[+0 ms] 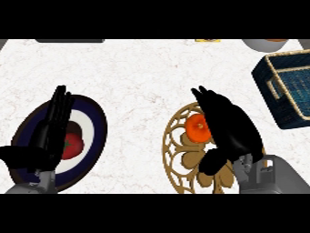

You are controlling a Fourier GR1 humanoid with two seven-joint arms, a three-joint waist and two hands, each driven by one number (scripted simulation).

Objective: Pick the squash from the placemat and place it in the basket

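Two hands showed. The left hand (47, 136) stood open and straight-fingered over one navy and white plate (97, 119) holding one red item (72, 144). The right hand (227, 127) hovered over one tan openwork placemat (174, 141), fingers extended and holding nothing, just beside the single orange squash (197, 128) lying on it. Farther right sat one dark blue woven basket (292, 86), nothing visible inside.

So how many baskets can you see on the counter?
1. The basket, dark blue with a tan rim, sits at the right edge, beyond the right hand, and is partly cut off by the view. More could lie out of view.
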